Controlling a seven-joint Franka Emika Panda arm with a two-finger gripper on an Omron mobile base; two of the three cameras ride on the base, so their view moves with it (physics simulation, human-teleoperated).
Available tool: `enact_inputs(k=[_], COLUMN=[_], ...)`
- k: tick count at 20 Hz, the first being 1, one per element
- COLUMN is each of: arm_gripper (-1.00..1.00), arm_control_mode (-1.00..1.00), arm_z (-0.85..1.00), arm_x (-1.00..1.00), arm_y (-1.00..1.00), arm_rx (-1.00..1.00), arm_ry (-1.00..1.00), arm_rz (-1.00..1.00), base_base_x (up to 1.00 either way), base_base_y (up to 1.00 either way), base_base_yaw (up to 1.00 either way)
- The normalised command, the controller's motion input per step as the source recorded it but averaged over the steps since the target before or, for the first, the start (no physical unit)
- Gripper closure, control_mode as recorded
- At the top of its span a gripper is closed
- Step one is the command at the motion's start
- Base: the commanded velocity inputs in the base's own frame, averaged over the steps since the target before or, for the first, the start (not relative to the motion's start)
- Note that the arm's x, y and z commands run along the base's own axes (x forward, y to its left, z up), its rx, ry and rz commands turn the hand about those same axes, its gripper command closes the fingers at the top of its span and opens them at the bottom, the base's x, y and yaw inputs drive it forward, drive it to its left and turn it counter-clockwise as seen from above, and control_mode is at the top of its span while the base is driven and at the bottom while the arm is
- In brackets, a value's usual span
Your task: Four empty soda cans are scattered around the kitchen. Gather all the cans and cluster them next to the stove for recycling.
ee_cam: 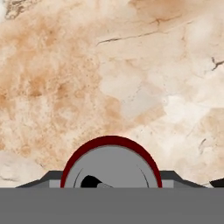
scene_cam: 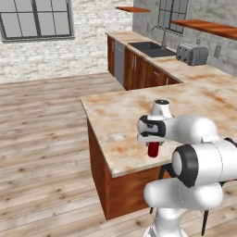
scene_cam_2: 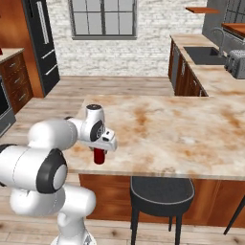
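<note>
1. My pincer (ee_cam: 111,186) points straight down over the marble counter (scene_cam: 120,115), close to its near edge. In the left base view it hangs at the end of my white arm, which reaches in from the lower right.
2. A red can (ee_cam: 111,164) stands upright on the counter right under my hand. In the hand view I look down on its silvery top with a dark opening, ringed by a dark red rim.
3. My two dark fingers (ee_cam: 48,178) sit on either side of the can, one left and one right, level with its top. The jaws are partly closed around it. I cannot tell whether the pads touch its wall or whether I have hold of it.
4. In the right base view the can (scene_cam_2: 99,155) shows below my hand, its base on the marble near the edge.
5. A dark round stool (scene_cam_2: 161,190) stands under the counter edge, beside my base.
6. Farther back, the counter bends along the wall. A steel toaster (scene_cam: 192,54) sits there.
7. Beyond the toaster lies a dark sink (scene_cam: 150,47) with a tap.
8. A brick wall with a window (scene_cam_2: 103,18) closes the far side of the room.
9. A black fridge (scene_cam_2: 42,43) stands at the far left in the right base view.
</note>
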Motion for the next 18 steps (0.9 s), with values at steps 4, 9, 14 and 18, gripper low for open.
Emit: enact_inputs(k=[4, 9, 14, 18], arm_gripper=[1.00, 1.00, 1.00, 1.00], arm_control_mode=[-1.00, -1.00, -1.00, -1.00], arm_z=[0.37, 0.72, 0.23, 0.00], arm_x=[-0.58, -0.27, -0.19, 0.00], arm_y=[0.13, 0.30, 0.15, 0.03], arm_rx=[0.02, 0.00, 0.00, 0.00], arm_ry=[-0.11, -0.07, 0.01, 0.00], arm_rz=[0.00, 0.01, 0.00, 0.00], base_base_x=[0.00, 0.00, 0.00, 0.00], base_base_y=[0.00, 0.00, 0.00, 0.00], base_base_yaw=[0.00, 0.00, 0.00, 0.00])
